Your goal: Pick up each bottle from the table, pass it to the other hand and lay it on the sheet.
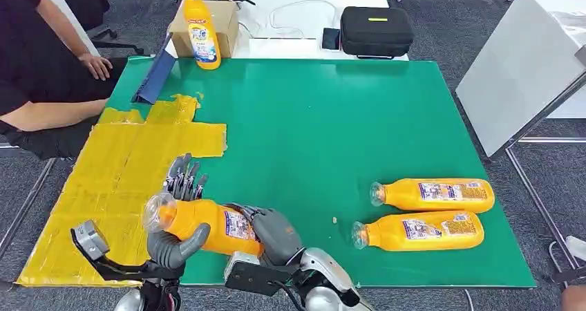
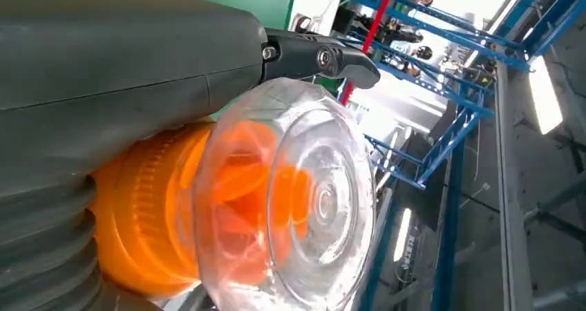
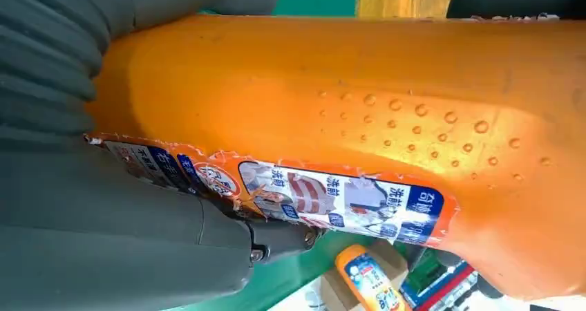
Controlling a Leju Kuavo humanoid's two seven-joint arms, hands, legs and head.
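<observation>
The orange bottle [image 1: 207, 227] hangs between both hands low in the head view, just above the near edge of the green tabletop [image 1: 311, 131], at the seam where the green meets the yellow sheet [image 1: 117, 180]. Its long axis runs roughly side to side, clear cap [image 1: 155, 211] pointing toward the sheet and the robot's left, base toward the right. The left hand [image 1: 178, 218] is closing around the neck end, thumb under and dark fingers [image 1: 185, 180] rising behind the cap; the left wrist view shows the cap and orange collar pressed close against that hand. The right hand [image 1: 273, 233] grips the labelled body at the base end, and the right wrist view shows the bottle's side lying snug along it. So the right hand holds the bottle while the left is still closing on it, which I judge to be the middle of the hand-over. The sheet lies on the left hand's side, so the coming move seems to turn on the right hand letting go and the left carrying the bottle cap-first over the yellow. Two more bottles [image 1: 432, 195] [image 1: 418, 230] lie on their sides close together on the right of the tabletop, caps pointing left, nearer the right hand. Another bottle [image 1: 200, 31] stands upright at the far edge by a cardboard box [image 1: 224, 24], and a seated person's hand [image 1: 95, 66] rests near the sheet's far corner.
</observation>
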